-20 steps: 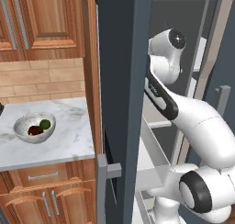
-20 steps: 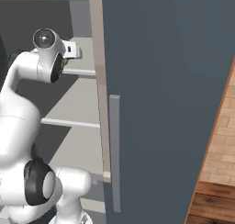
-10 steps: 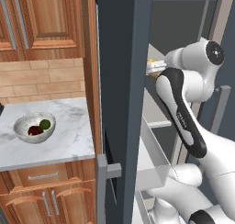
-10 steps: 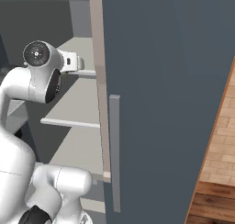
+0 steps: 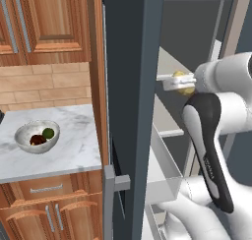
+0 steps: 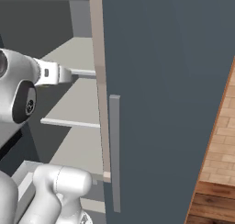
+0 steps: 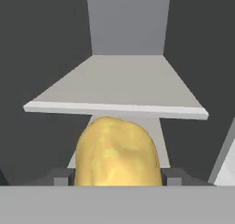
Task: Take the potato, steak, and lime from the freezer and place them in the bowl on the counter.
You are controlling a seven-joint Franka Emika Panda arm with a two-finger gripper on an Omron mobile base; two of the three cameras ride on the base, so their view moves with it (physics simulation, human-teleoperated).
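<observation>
Potato point(image 7: 117, 152) sits low in the centre of the hand view, pinched between the two dark fingers point(image 7: 62, 177) of the claw point(image 7: 117, 178), one tip on each flank, so the claw is closed on it and carrying it. In the left base view the same yellow lump shows at right of centre, at the tip of the white arm, just past the edge of the open door of the freezer point(image 5: 130, 86). It looks firm and smooth, fairly light, rounded enough to roll or slip if the hold were shallow; by my reading the grip across its middle, on the broad sides, is the sound place to hold it.

Beyond the potato, a pale grey shelf point(image 7: 119, 87) runs across the middle of the hand view, with the freezer's dark back wall above it.

Farther off, at the left of the left base view, the bowl point(image 5: 37, 135) rests on the marble worktop point(image 5: 74, 145), with the lime point(image 5: 48, 133) and the steak point(image 5: 36, 139) already inside. Only the potato seems left to deliver.
</observation>
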